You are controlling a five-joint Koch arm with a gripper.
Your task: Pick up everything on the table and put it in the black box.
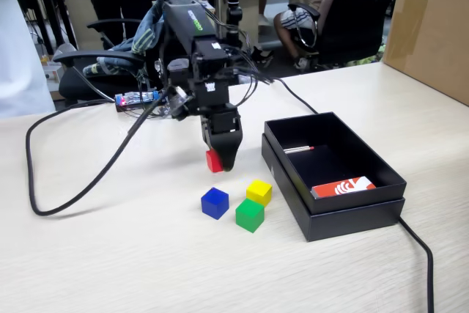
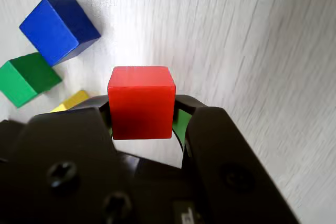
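Note:
My gripper (image 1: pixel 218 160) is shut on the red cube (image 1: pixel 213 160) and holds it just above the beige table (image 1: pixel 110 254); in the wrist view the red cube (image 2: pixel 142 102) sits between the two black jaws of the gripper (image 2: pixel 142 109). The blue cube (image 1: pixel 215 202), yellow cube (image 1: pixel 259 192) and green cube (image 1: pixel 250 215) lie close together on the table in front of the gripper. In the wrist view the blue cube (image 2: pixel 59 27), green cube (image 2: pixel 27 78) and yellow cube (image 2: pixel 71 101) lie at the left. The black box (image 1: pixel 289 174) stands to the right.
A red-and-white card (image 1: pixel 342 187) and a thin pen-like stick (image 1: pixel 298 149) lie inside the box. A black cable (image 1: pixel 66 199) loops over the table at left; another cable (image 1: pixel 419 254) runs right of the box. A brown carton (image 1: pixel 432 27) stands at far right.

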